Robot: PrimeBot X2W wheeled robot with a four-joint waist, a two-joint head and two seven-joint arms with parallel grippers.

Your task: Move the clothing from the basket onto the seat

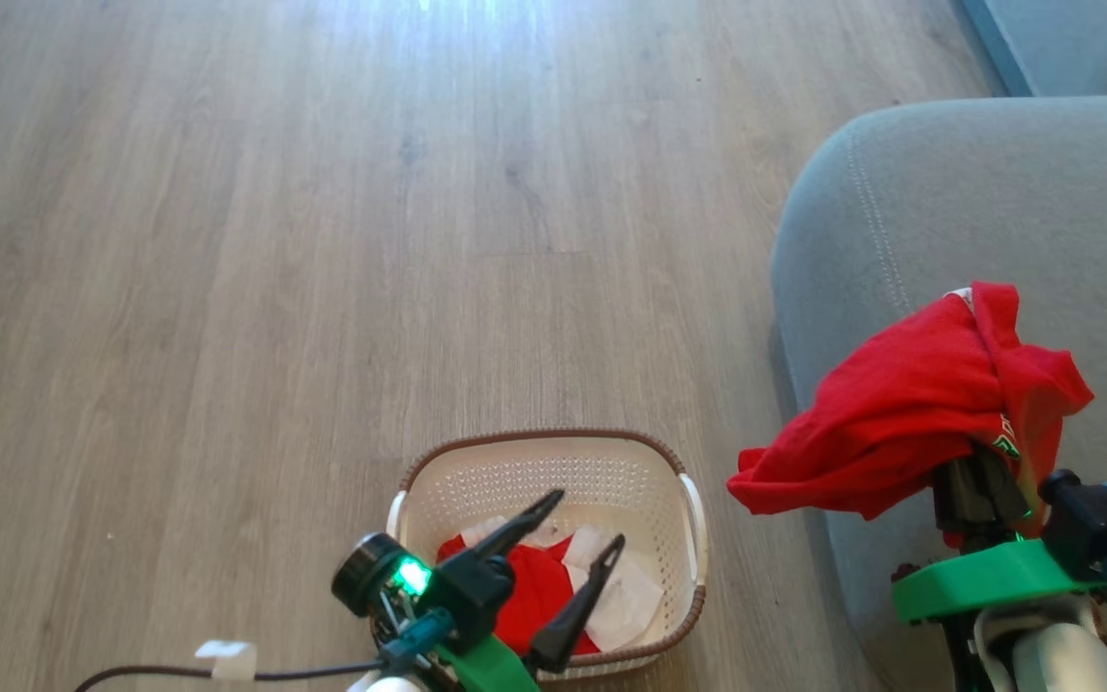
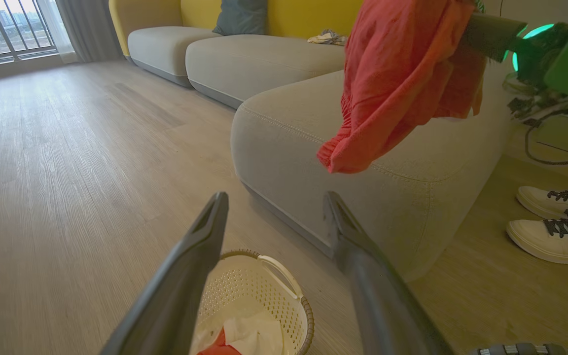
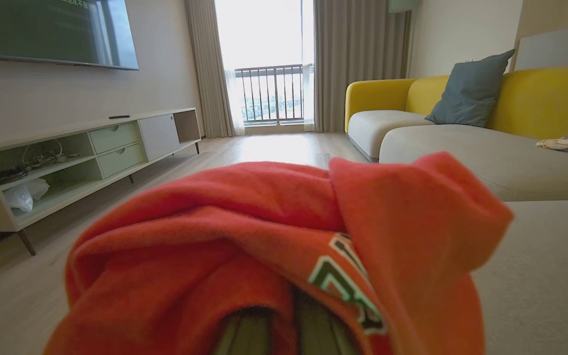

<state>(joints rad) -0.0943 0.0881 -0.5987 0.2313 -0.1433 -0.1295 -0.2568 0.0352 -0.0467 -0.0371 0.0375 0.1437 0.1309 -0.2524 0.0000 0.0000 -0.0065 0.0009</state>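
Observation:
The cream basket (image 1: 534,440) stands on the floor, just left of the grey seat (image 1: 947,211). In it lies a red and white garment (image 1: 539,588). My left gripper (image 1: 587,519) hovers over the basket, open and holding nothing; in the left wrist view the basket (image 2: 291,301) shows between its fingers. My right gripper (image 1: 978,485) is shut on the bright red garment (image 1: 899,404), which drapes over its fingers and hides the tips. The cloth hangs above the seat's near rounded corner (image 2: 289,118). It covers the lower half of the right wrist view, red garment (image 3: 264,236).
A person's white sneakers (image 2: 550,236) stand on the floor right of the seat. A dark cable (image 1: 227,673) runs off to the left from my left wrist. Beyond are more sofa cushions with a yellow back (image 3: 545,93) and a low TV cabinet (image 3: 91,153). Open wooden floor (image 1: 323,240) lies ahead.

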